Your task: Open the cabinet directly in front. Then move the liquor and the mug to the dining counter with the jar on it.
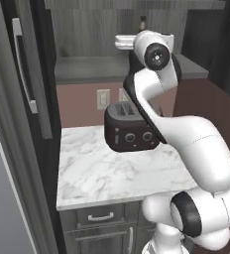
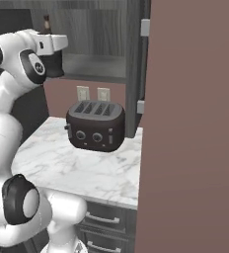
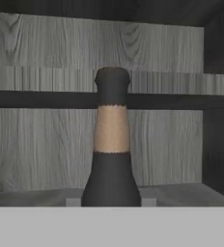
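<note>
One bottle, the liquor [image 3: 112,144], is seen dead ahead of the hand camera, upright on the open cabinet's [image 3: 36,140] lower shelf, its long axis vertical and its neck centred. Whether the gripper's fingers are spread or closed cannot be told.

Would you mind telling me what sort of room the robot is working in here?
Most likely a home kitchen: a black toaster sits on a small marble counter with drawers beneath, wall outlets behind it, and an open wood-grain cabinet above holding a dark bottle.
</note>
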